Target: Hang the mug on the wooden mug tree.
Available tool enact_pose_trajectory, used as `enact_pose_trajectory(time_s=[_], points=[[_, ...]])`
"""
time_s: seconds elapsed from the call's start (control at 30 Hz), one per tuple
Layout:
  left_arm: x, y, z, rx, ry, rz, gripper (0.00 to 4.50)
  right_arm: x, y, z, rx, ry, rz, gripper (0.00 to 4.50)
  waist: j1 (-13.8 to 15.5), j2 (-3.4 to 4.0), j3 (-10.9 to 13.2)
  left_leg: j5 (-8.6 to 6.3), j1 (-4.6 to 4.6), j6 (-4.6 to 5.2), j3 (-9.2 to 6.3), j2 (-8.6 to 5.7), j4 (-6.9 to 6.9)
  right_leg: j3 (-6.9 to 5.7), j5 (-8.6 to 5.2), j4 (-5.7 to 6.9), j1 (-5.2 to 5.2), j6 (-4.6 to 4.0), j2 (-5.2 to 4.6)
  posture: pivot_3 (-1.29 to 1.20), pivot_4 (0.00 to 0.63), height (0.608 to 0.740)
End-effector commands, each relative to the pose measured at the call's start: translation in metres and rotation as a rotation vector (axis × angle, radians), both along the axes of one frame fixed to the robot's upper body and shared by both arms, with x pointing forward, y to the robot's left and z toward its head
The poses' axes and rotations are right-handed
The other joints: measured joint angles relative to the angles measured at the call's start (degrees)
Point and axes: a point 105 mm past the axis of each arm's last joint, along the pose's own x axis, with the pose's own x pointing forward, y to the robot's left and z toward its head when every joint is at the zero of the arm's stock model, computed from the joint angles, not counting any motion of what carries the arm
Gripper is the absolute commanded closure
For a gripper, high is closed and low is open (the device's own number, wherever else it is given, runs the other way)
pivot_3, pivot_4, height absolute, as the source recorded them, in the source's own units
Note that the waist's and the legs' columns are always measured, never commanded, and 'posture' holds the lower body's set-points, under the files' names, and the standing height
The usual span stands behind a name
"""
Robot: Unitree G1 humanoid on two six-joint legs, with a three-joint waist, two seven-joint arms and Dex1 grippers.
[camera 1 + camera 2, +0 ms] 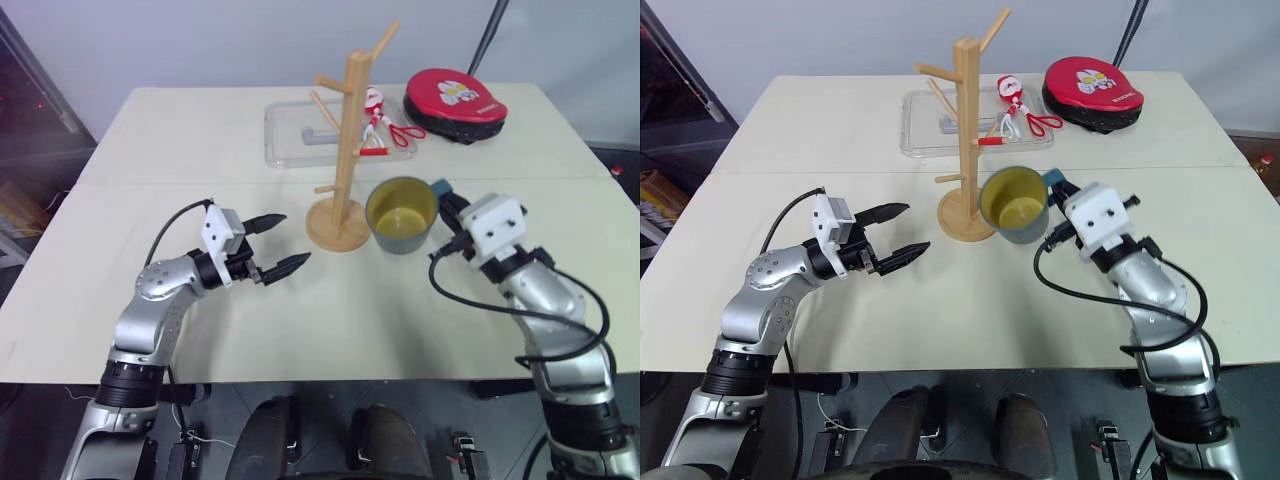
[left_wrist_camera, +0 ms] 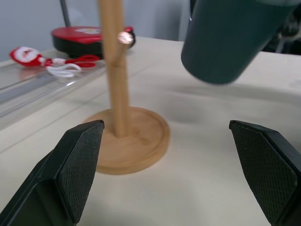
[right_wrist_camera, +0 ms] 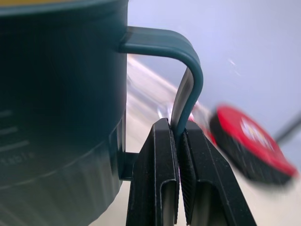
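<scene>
The robot's left hand (image 1: 277,243) is held above the table, its silver arm bent at the elbow and reaching forward and inward toward the middle. Its two black fingers (image 2: 77,165) are spread wide apart with nothing between them, one fingertip higher than the other, both pointing roughly level.

The right hand (image 3: 178,141) is raised off the table, its silver forearm angling up and inward from the right side, a black cable looping beside the wrist. Its two black fingers are pressed together on the thin loop handle of the dusty-blue ceramic mug (image 1: 402,214), which hangs clear of the table, tilted with its yellow-olive inside showing.
</scene>
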Motion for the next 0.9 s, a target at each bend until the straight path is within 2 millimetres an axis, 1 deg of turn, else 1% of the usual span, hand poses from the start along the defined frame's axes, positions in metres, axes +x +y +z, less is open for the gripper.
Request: enact_pose_trajectory(time_s=[0.03,0.17,0.23,0.57,0.7,0.9], points=[[0.001,0.011,0.028,-0.059,-0.083,0.014,0.0,-0.002,0.015,0.021,-0.045,-0.028,0.073,4.42,0.1,-0.1,0.0,0.0,-0.01,0.0,-0.01,0.0,-0.01,-0.02,0.0,-0.01,0.0,0.0,0.0,0.0,0.15,0.739],[-0.004,0.018,0.046,-0.112,-0.097,0.0,0.0,0.005,0.021,0.029,-0.087,-0.016,0.102,4.42,0.0,-0.18,0.1,-0.03,-0.06,0.04,-0.02,-0.04,-0.04,-0.07,0.0,-0.11,0.05,0.0,-0.06,0.0,0.15,0.739],[-0.007,0.019,0.051,-0.121,-0.098,-0.004,0.0,0.008,0.021,0.031,-0.102,-0.011,0.109,4.42,0.0,-0.21,0.1,-0.03,-0.06,0.04,0.03,-0.06,-0.02,-0.07,0.0,-0.11,0.05,0.01,-0.09,0.0,0.15,0.739],[-0.013,0.021,0.056,-0.121,-0.102,-0.004,0.0,0.015,0.025,0.037,-0.127,0.0,0.138,4.42,0.0,-0.22,0.1,-0.02,-0.02,0.03,0.02,-0.06,-0.02,-0.08,0.01,-0.06,0.06,0.01,-0.07,0.0,0.15,0.739],[-0.015,0.021,0.062,-0.13,-0.109,-0.011,0.0,0.022,0.026,0.036,-0.145,0.029,0.136,4.42,-0.1,-0.22,0.1,-0.02,-0.02,0.03,0.02,-0.06,-0.01,-0.08,0.01,-0.05,0.06,0.01,-0.07,0.0,0.15,0.739],[-0.015,0.02,0.064,-0.132,-0.113,-0.015,0.0,0.032,0.027,0.036,-0.147,0.054,0.126,4.42,-0.1,-0.22,0.1,-0.02,-0.02,0.02,0.02,-0.06,-0.01,-0.08,0.01,-0.05,0.05,0.01,-0.07,0.0,0.15,0.739]])
